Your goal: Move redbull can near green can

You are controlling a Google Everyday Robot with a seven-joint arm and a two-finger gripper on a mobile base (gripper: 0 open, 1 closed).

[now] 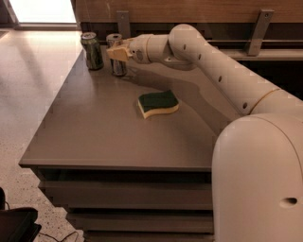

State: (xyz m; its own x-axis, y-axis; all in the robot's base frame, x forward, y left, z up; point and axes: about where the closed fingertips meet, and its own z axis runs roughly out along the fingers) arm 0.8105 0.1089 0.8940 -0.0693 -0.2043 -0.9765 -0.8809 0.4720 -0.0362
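Broad grey-brown matte tabletop (118, 142) in the middle, with stepped ledges of the same colour (123, 196) under its near edge. To the left, pale speckled polished floor (28, 99) — glossy below a bright white patch of light (42, 9) at top left, perhaps a window or doorway. Behind, warm brown wooden wall panelling (189, 9) with grey metal upright brackets (258, 28). Bottom-left corner — a black shape (16, 227), too cut off to identify.

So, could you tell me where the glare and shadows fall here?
Camera view: the opening top left is washed out, glare spreads over the floor; the arm casts a soft shadow on the table; the gripper sits at the redbull can.
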